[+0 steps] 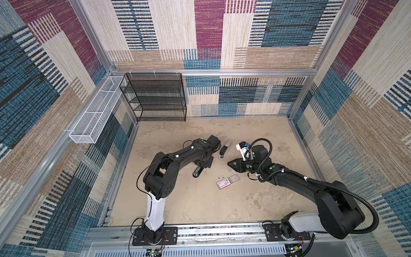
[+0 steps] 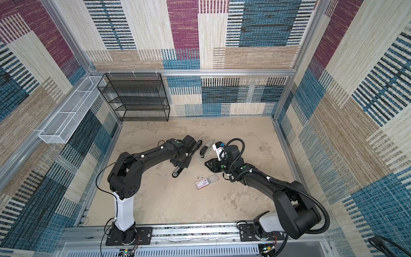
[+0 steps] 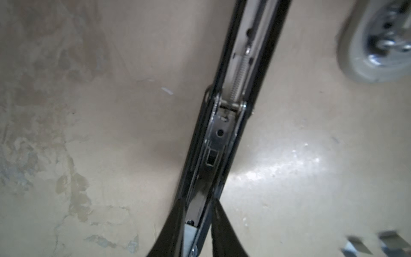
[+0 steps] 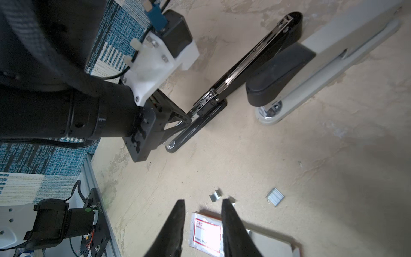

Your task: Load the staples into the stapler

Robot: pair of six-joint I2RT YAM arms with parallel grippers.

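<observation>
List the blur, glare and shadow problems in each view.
Left wrist view: glare whitens the table; the grey stapler and staples are smeared, the black stapler sharper. Right wrist view: mostly crisp, a broad shadow on the table. Both top views: wide-angle lens splays the frame posts.

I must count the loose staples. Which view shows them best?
The right wrist view: the loose staples lie sharp and close, near the box. Both top views show only tiny specks; the left wrist view shows only blurred pieces.
</observation>
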